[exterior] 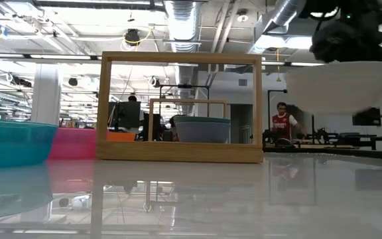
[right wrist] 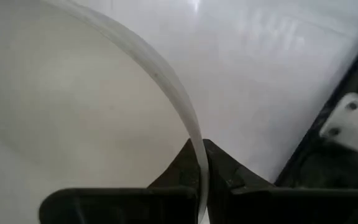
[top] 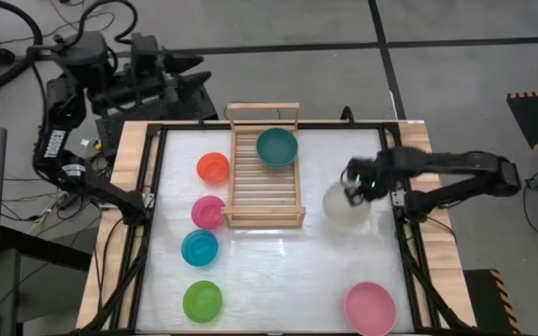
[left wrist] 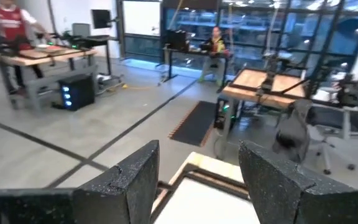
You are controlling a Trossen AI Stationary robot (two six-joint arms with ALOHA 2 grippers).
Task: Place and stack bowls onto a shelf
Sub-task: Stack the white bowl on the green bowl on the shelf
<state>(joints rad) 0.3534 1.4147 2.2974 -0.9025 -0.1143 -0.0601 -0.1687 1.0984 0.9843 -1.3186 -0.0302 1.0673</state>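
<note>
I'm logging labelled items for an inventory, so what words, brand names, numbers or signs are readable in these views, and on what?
Nothing can be read for certain.
Left arm: white lettering runs along a dark link, too small to read.
Person's red shirt: a light mark on the chest, too blurred to read.
Bowls, such as the cream-white bowl in the right gripper, and the shelf: no text visible.

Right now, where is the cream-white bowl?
High view: the cream-white bowl is right of the shelf, gripped at its rim by the right hand and lifted off the table.
</note>
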